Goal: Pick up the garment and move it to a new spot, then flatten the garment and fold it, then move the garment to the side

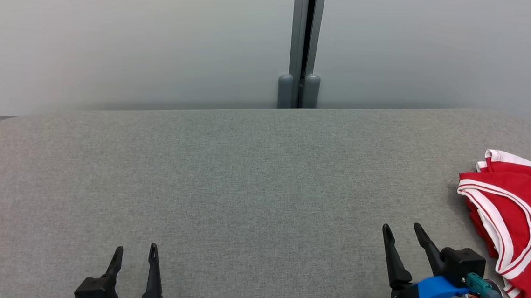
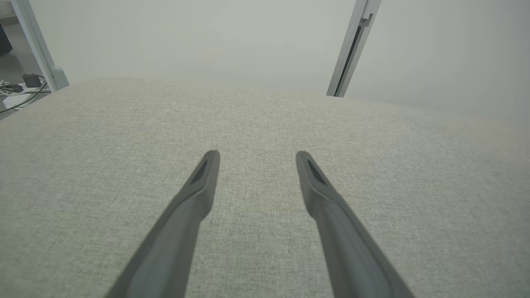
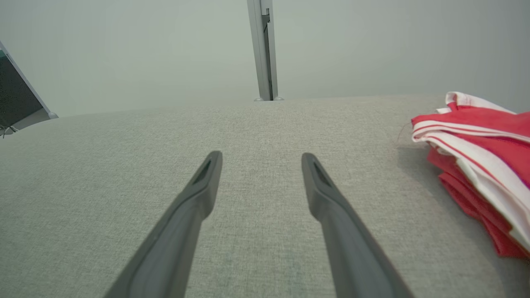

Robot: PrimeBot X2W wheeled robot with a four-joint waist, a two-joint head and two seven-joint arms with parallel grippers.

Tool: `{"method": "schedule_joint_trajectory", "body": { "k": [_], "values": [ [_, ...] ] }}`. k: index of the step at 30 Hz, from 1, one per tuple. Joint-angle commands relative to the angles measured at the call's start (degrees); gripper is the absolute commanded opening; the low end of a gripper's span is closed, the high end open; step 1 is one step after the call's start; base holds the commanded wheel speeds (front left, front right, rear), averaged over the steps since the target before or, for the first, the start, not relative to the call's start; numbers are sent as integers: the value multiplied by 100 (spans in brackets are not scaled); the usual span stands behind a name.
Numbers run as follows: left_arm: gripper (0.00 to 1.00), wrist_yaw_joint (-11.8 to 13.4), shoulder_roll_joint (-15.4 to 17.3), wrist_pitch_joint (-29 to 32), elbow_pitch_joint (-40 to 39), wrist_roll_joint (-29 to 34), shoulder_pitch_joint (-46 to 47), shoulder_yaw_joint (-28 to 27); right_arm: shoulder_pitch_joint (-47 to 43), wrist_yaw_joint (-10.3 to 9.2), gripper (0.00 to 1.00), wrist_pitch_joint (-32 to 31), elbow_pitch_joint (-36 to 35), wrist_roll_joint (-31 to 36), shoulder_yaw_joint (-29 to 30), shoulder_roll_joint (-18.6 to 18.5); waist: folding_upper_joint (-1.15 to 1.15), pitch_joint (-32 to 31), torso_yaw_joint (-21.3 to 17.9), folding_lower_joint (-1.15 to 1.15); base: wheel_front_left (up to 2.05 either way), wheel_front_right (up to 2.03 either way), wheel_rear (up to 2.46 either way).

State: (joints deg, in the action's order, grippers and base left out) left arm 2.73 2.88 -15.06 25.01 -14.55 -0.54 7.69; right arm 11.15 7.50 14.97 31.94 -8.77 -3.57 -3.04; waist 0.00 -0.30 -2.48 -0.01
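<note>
Right claw (image 1: pixel 401 226): fingers apart, empty | left claw (image 1: pixel 136 247): also apart, empty | red jersey (image 1: pixel 515 180): folded in layers just right of right claw, apart from it | advice: leave folded jersey where it lies, close both empty claws.

**Fig. 1.** We see a broad table (image 1: pixel 226 174) covered in grey woven fabric, its far corners rounded. Behind it stands a pale frosted wall (image 1: pixel 128 36), divided by an upright grey metal post (image 1: pixel 305 30) with a dark slot down its middle. Two rounded grey caps (image 1: pixel 285 90) sit at the post's foot, just behind the table's far edge. In the left wrist view we note loose cables (image 2: pixel 12 87) on the floor past the table's corner, beside a slanting pale frame (image 2: pixel 37 45).
</note>
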Motion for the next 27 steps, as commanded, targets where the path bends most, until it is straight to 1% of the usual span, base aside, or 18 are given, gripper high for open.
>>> {"method": "schedule_joint_trajectory", "body": {
  "k": [1, 4, 5, 9, 27],
  "values": [
    [100, 1, 4, -12, -29, 33, -33, -22, -100, -2, 100, 26, -3, 1, -2, 10, 0, 5, 11, 1, 0, 0, 0],
    [100, -37, 4, -12, -49, -33, -40, -35, -77, -2, 100, 26, 8, -27, -30, 11, 0, 20, 27, 1, 0, 0, 0],
    [0, -45, 0, 0, -35, -71, -24, -7, -1, 0, 0, 0, 9, -6, -28, 3, 0, 21, 29, 1, 0, 0, 0],
    [0, -47, -5, 31, 134, -95, -99, 12, -75, 0, 0, -35, 173, -16, -23, 8, 0, 22, 33, 1, 0, 0, 0],
    [0, -278, -4, 531, -156, -1894, 104, -327, -164, 0, 0, -540, -293, -1967, 229, 9, 0, 26, 64, 1, 0, 0, 0]
  ]
}}
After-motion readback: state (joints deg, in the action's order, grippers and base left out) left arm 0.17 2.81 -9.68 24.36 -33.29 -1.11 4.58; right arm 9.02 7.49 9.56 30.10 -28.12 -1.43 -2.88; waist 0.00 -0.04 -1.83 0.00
